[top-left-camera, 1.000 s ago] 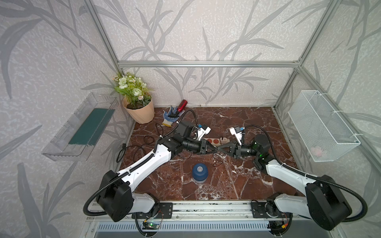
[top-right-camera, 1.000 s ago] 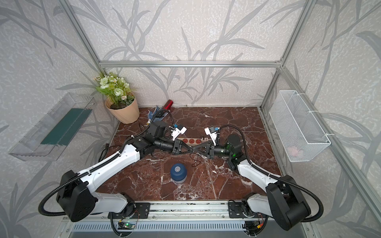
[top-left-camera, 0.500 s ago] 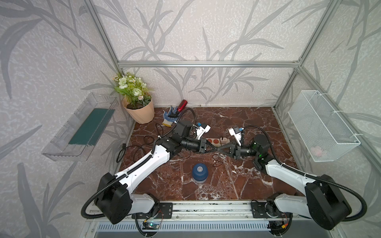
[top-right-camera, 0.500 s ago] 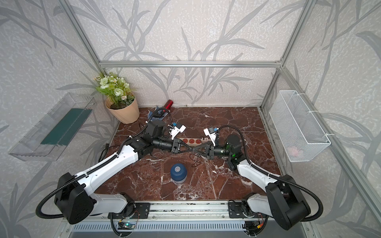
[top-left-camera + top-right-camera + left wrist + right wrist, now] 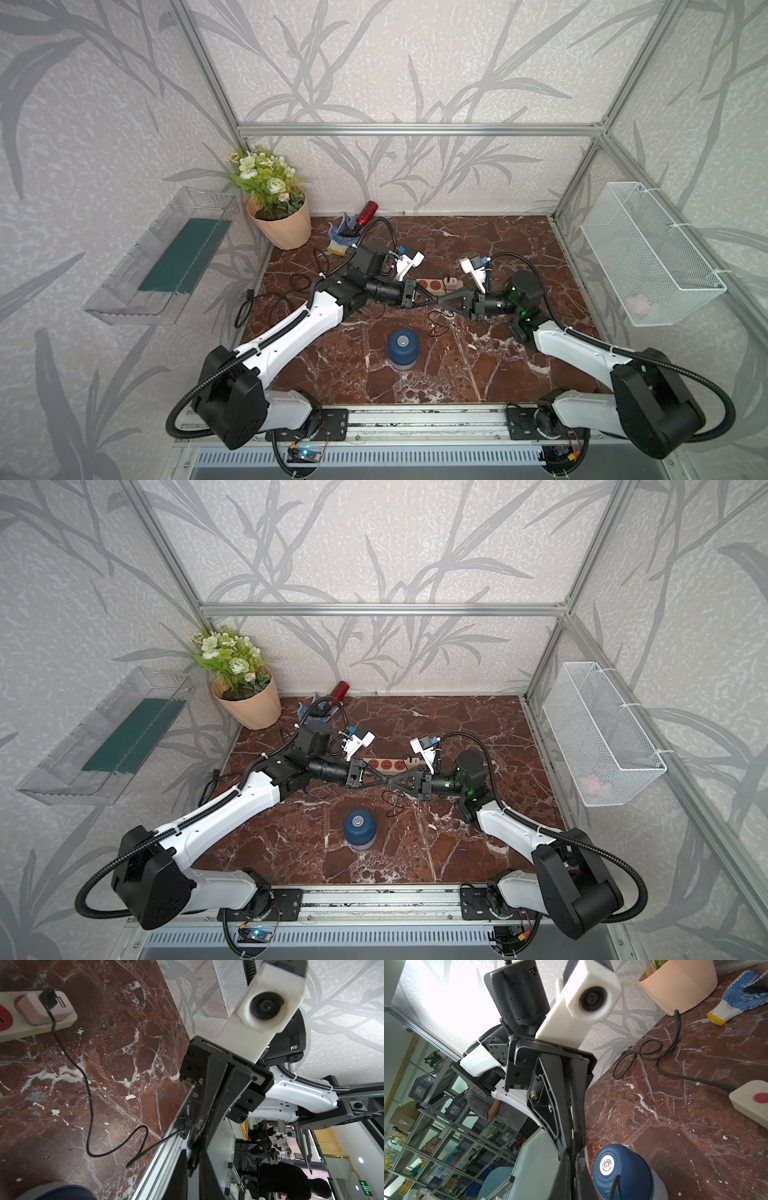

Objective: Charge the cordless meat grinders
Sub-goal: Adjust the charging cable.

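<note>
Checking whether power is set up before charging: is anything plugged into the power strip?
Yes, a pink adapter with a black cable leading out of it sits in the end socket of the power strip.

One cordless meat grinder (image 5: pixel 402 348) stands at six o'clock on the tabletop (image 5: pixel 498 374). Two claws: one left claw (image 5: pixel 435 298), one right claw (image 5: pixel 445 300). One power strip (image 5: pixel 434 286) bears one pink charger (image 5: pixel 39 1009). Two black leads: one thin cable (image 5: pixel 90 1103), one thick cable (image 5: pixel 678 1022). Toward eleven o'clock: one flower pot (image 5: pixel 282 226), one glove (image 5: pixel 735 997), one red cylinder (image 5: pixel 368 212). One clear tray (image 5: pixel 124 291), one wire basket (image 5: pixel 665 291).
</note>
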